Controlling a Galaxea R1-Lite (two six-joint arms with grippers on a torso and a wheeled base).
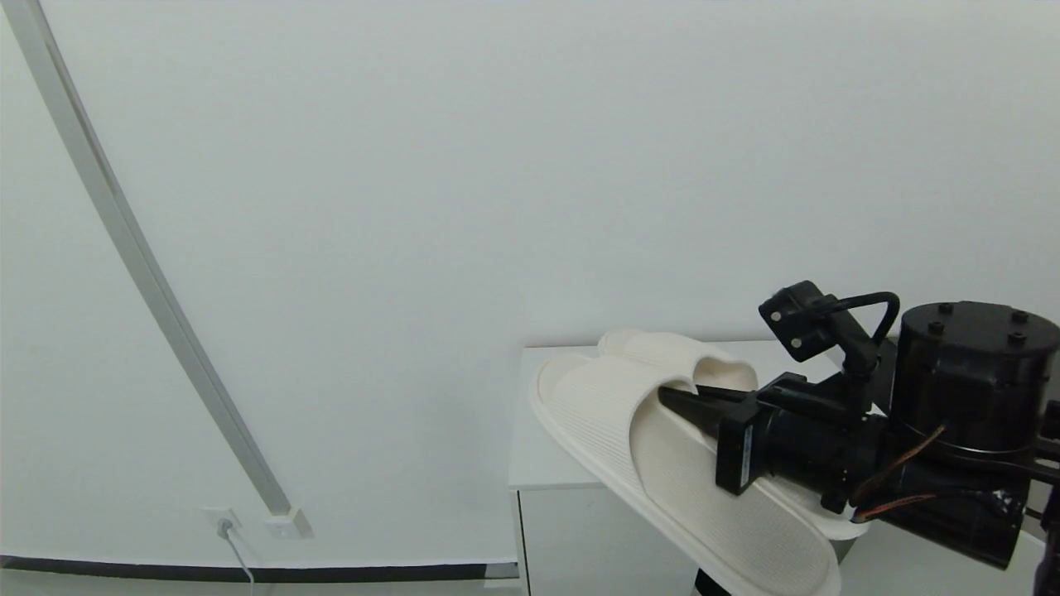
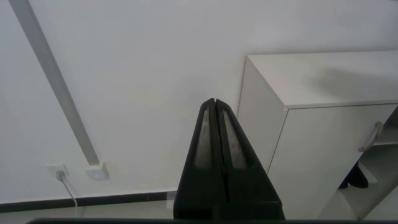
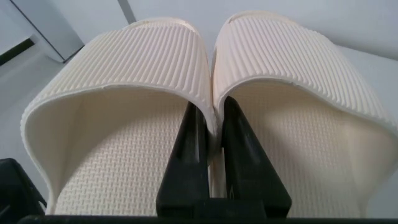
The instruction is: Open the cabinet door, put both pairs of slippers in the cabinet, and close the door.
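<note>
A pair of cream ribbed slippers (image 1: 662, 447) hangs in the air in front of the white cabinet (image 1: 546, 414), held side by side. My right gripper (image 1: 687, 403) reaches into them, one finger in each slipper, shut on the two inner edges pressed together (image 3: 214, 118). In the right wrist view the slippers (image 3: 149, 68) span the frame with the black fingers (image 3: 186, 155) between them. My left gripper (image 2: 215, 106) is shut with nothing in it, out before the wall beside the cabinet (image 2: 323, 81). The cabinet door handle (image 2: 371, 135) shows on the white door.
A grey conduit (image 1: 132, 248) runs slanting down the white wall to a wall socket (image 1: 222, 521) with a cable. A dark object (image 2: 356, 179) lies low by the cabinet's open part. The cabinet top (image 1: 530, 463) is bare at its left end.
</note>
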